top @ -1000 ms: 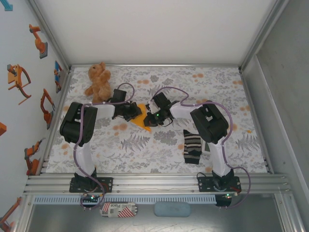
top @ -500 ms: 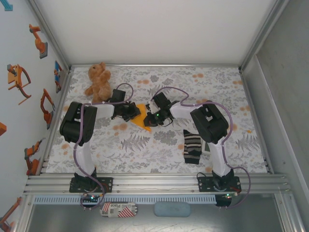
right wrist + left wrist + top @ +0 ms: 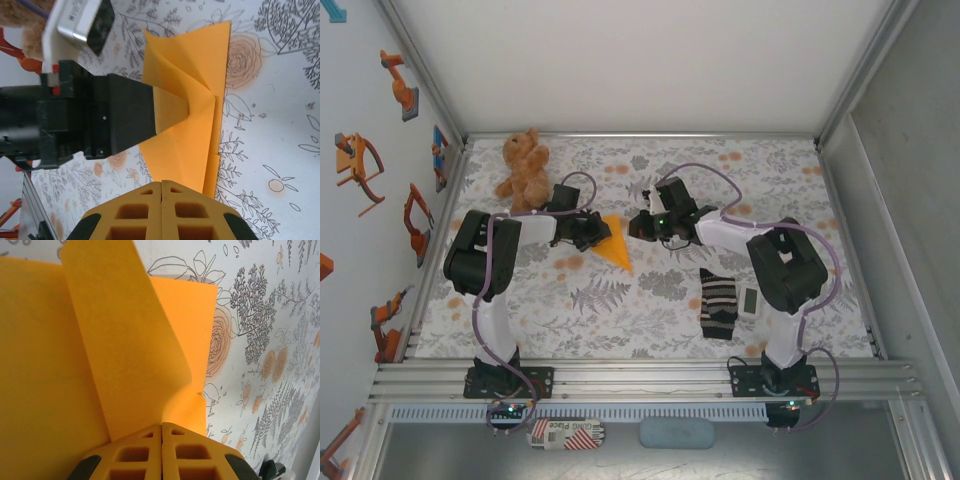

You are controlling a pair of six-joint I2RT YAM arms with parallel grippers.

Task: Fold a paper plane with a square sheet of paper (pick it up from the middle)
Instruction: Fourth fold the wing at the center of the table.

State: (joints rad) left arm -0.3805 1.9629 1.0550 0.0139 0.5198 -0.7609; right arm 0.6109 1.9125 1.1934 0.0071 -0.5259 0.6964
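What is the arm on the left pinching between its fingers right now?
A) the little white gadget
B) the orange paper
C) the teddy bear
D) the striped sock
B: the left gripper has its yellow-orange fingers closed on a raised flap of the orange paper, while the striped sock and the teddy bear lie apart from it.
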